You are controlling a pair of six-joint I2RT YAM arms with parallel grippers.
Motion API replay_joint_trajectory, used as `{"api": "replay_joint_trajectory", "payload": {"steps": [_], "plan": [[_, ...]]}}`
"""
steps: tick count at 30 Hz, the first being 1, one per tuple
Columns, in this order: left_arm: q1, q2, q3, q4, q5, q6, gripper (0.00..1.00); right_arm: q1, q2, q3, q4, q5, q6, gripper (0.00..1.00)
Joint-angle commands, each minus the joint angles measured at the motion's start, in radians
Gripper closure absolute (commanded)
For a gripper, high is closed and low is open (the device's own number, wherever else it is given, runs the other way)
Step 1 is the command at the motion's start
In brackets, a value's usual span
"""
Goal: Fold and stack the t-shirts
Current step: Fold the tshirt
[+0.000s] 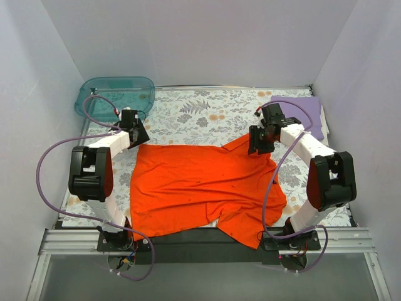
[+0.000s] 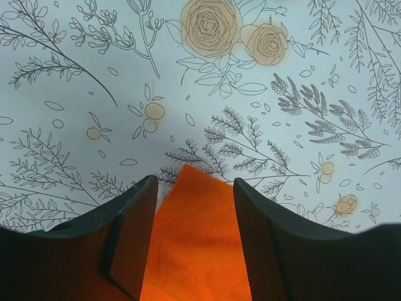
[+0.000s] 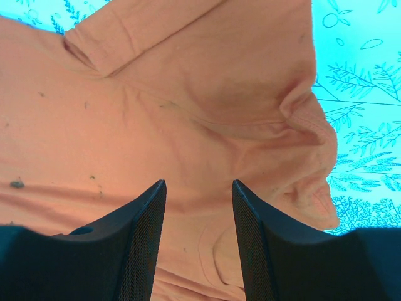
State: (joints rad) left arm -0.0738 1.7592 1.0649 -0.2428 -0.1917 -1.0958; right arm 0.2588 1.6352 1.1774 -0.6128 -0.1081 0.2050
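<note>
- Fingers (image 2: 135,226) of the left gripper (image 2: 195,181) stand apart, with the far-left corner of the orange shirt (image 1: 200,188) lying between them, not pinched.
- Right gripper (image 3: 198,183) hangs over the orange shirt's far-right sleeve, its fingers spread and holding nothing.
- Orange shirt lies spread across the floral table (image 1: 200,113), rumpled with shallow creases and dotted with dark lint; its near-right part drapes over the table's near edge.
- Lavender shirt (image 1: 301,113) lies folded flat, beyond the orange shirt's far-right corner and apart from it.
- Teal tub (image 1: 116,94) sits beyond the orange shirt's far-left corner.
</note>
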Motion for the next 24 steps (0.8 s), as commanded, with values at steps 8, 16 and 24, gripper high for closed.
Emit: {"api": "replay_joint_trajectory", "payload": {"steps": [8, 16, 24], "plan": [[0.002, 0.052, 0.023, 0.025, 0.021, -0.001, 0.51, -0.019, -0.003, -0.004, 0.039, 0.016, -0.007, 0.55], [0.002, 0.089, 0.015, 0.002, 0.035, -0.006, 0.7, -0.03, 0.021, 0.022, 0.054, 0.024, 0.0, 0.55], [0.002, 0.026, -0.016, -0.023, 0.034, -0.019, 0.58, -0.059, 0.046, 0.073, 0.059, 0.024, 0.007, 0.55]]}}
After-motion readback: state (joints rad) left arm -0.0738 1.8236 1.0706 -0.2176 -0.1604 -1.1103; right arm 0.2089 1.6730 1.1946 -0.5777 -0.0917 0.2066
